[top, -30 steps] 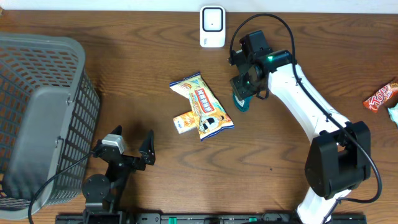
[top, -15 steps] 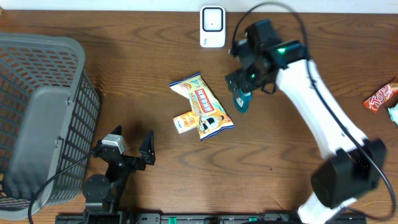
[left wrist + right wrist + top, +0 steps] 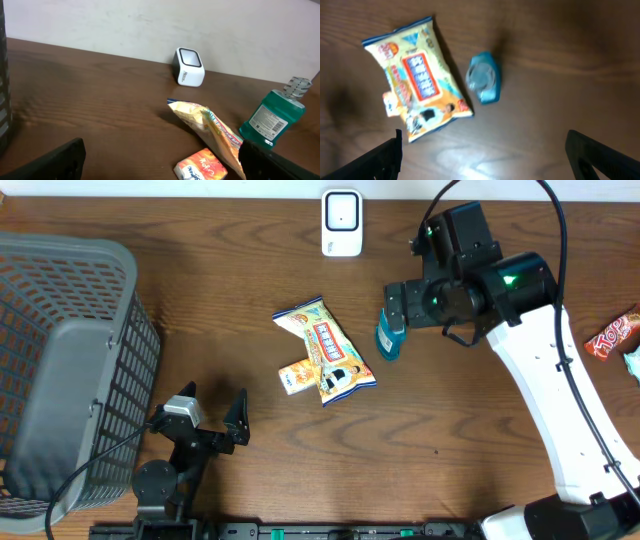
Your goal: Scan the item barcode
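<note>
A teal mouthwash bottle (image 3: pixel 389 340) stands upright on the table, right of a yellow snack packet (image 3: pixel 325 350), and nothing holds it. My right gripper (image 3: pixel 418 304) hovers above it, open and empty; from the right wrist the bottle (image 3: pixel 483 77) appears from above, with the gripper (image 3: pixel 482 160) spread wide below it. The white barcode scanner (image 3: pixel 341 222) sits at the table's far edge. My left gripper (image 3: pixel 205 418) rests open near the front edge. In the left wrist view the scanner (image 3: pixel 189 66), bottle (image 3: pixel 272 117) and packet (image 3: pixel 210 127) lie beyond that gripper (image 3: pixel 160 162).
A grey mesh basket (image 3: pixel 60 370) fills the left side. A small orange tissue pack (image 3: pixel 294 376) lies against the snack packet. A red candy wrapper (image 3: pixel 612 335) lies at the right edge.
My right gripper opened, let go of the teal bottle, then rose and drew away to the right. The bottle stays standing where it was. The left arm has not moved.
</note>
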Controlling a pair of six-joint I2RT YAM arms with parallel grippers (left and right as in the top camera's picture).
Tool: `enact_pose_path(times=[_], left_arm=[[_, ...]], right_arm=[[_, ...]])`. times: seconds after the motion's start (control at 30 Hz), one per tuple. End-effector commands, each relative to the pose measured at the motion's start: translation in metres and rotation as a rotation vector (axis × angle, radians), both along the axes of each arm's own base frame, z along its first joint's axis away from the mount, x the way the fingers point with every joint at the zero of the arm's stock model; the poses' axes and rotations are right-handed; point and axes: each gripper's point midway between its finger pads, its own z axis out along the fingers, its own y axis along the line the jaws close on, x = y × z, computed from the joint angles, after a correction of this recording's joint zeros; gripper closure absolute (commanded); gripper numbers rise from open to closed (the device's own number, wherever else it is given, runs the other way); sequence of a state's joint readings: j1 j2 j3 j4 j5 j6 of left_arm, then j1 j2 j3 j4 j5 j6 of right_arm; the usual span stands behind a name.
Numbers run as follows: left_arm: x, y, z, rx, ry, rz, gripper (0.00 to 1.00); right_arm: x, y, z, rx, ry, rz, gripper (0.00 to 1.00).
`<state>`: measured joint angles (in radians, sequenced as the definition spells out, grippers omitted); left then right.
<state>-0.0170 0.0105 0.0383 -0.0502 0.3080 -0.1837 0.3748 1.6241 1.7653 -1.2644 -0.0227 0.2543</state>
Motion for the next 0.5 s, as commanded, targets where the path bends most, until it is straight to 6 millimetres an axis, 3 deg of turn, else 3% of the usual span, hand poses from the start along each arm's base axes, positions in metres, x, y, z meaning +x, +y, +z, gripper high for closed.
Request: enact_pose_path(times=[0.0,0.1,0.2,0.33,0.47], left_arm=[[-0.001,-0.002,-0.015,-0.001,0.044,-0.008,0.02],[-0.001,-0.002,-0.015,-0.001,0.044,-0.008,0.02],[-0.001,-0.002,-0.015,-0.001,0.044,-0.009,0.02],[-0.001,-0.002,-0.015,-0.001,0.044,-0.009,0.02],[-0.001,-0.002,-0.015,-0.001,0.044,-0.009,0.02]], right_arm=[[-0.027,-0.008,0.036,0.069,-0.054,-0.072,0.01],[-0.045,-0.022,0.056,0.064,-0.111,-0.119,0.01],[-0.058,-0.045,0.062,0.007,-0.177,-0.204,0.01],[-0.076,-0.051,0.04,-0.013,-0.194,-0.199,0.01],[-0.079,-0.051,0.002,0.002,-0.214,-0.195,0.01]])
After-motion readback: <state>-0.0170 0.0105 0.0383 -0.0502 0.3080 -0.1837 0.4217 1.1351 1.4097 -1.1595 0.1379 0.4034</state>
